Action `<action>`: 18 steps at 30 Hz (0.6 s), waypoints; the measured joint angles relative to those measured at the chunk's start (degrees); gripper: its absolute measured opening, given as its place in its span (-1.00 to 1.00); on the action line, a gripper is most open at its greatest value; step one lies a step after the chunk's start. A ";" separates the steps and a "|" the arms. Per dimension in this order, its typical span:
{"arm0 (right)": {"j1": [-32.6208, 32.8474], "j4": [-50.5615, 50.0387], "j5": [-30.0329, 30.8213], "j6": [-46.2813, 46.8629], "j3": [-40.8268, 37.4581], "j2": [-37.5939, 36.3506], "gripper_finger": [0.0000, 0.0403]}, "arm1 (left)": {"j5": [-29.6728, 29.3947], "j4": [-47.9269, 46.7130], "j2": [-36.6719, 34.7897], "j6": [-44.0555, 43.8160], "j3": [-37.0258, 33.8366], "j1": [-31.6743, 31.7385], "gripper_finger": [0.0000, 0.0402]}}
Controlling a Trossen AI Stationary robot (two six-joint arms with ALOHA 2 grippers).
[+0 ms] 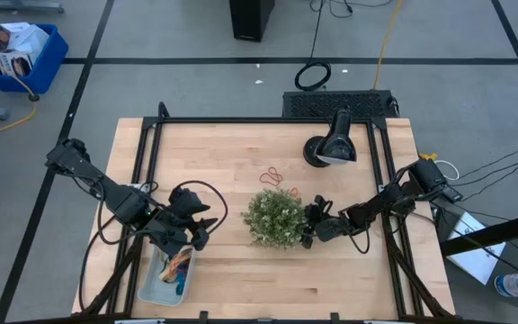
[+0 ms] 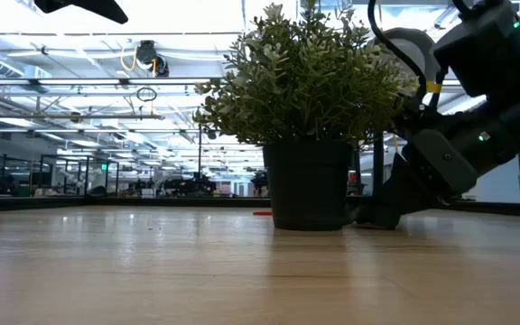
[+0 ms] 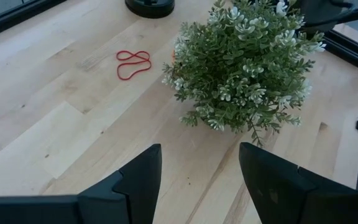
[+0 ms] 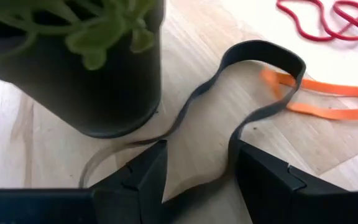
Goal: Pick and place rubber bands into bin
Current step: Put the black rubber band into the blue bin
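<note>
A dark grey rubber band (image 4: 253, 81) lies on the table beside the plant's black pot (image 4: 104, 93), crossing an orange band (image 4: 328, 102). A red band lies farther off. My right gripper (image 4: 197, 180) (image 1: 315, 225) is low at the plant's right side and open, its fingers on either side of the dark band's near end; whether they touch it I cannot tell. My left gripper (image 1: 200, 225) (image 3: 201, 180) hangs open and empty by the far end of the pale-blue bin (image 1: 151, 290), which holds several bands (image 1: 178, 265).
The potted plant (image 1: 275, 216) (image 2: 310, 117) stands mid-table between the two grippers. A black stand with a round base (image 1: 331, 144) sits at the far right. Black frame rails (image 1: 147, 153) run along the table's left, right and far sides. Bare wood lies near the front edge.
</note>
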 joint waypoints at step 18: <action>-0.76 -2.14 0.05 2.15 0.02 0.06 -0.64 | 0.01 -0.02 0.00 0.35 0.00 0.01 0.11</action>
